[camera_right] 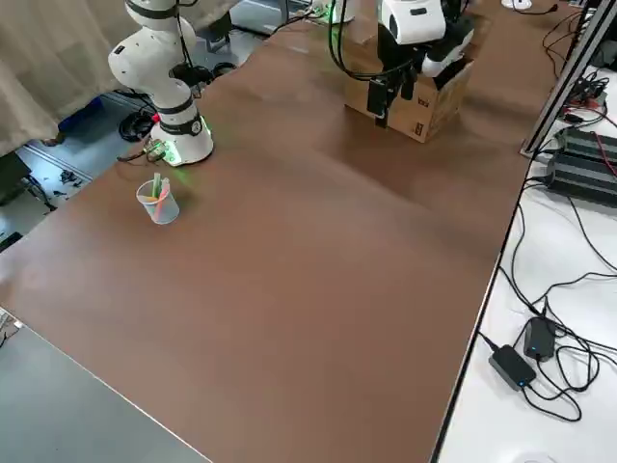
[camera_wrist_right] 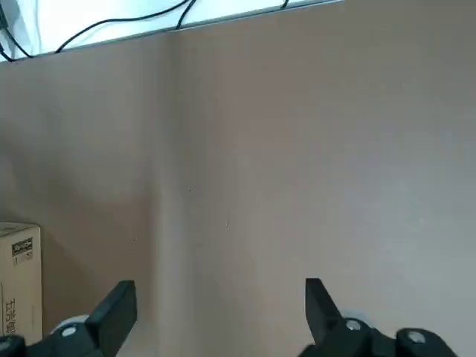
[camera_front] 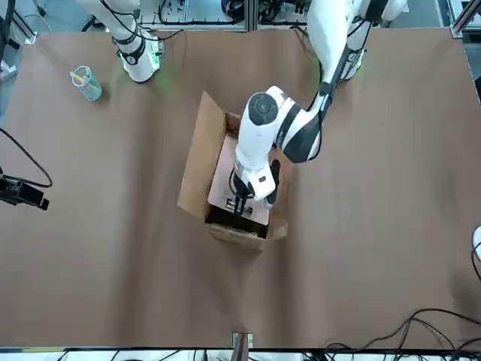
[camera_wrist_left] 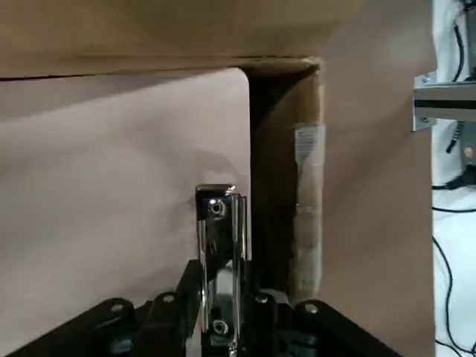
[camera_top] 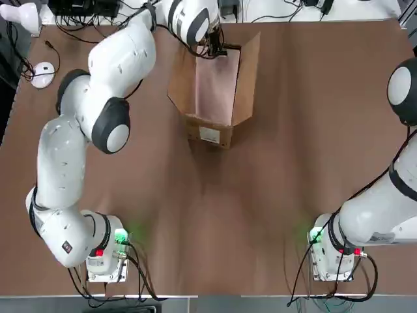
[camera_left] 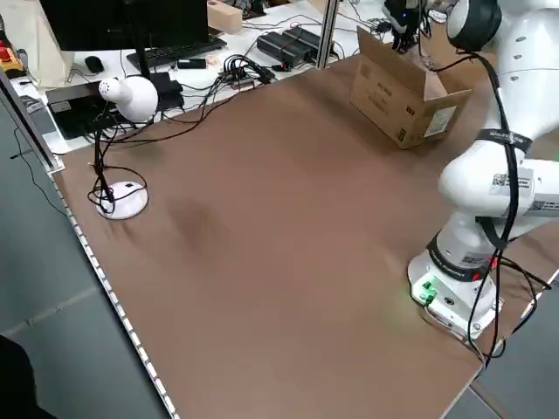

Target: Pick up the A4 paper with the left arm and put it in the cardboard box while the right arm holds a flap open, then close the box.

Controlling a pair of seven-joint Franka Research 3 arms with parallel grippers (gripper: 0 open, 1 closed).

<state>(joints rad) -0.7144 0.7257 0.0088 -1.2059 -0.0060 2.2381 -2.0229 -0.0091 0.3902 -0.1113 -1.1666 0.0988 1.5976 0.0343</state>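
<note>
The left claw is letting go of the metal clip of the A4 clipboard, presumably to leave it flat in the cardboard box, where it lies, near the worktop's middle. The right claw, open, hangs clear of the flaps over the worktop's right side.

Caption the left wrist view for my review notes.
The left gripper's fingers open around the metal clip of the A4 sheet, inside the cardboard box.

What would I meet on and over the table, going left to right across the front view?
Right gripper, cup with pens, right arm's base, cardboard box.
</note>
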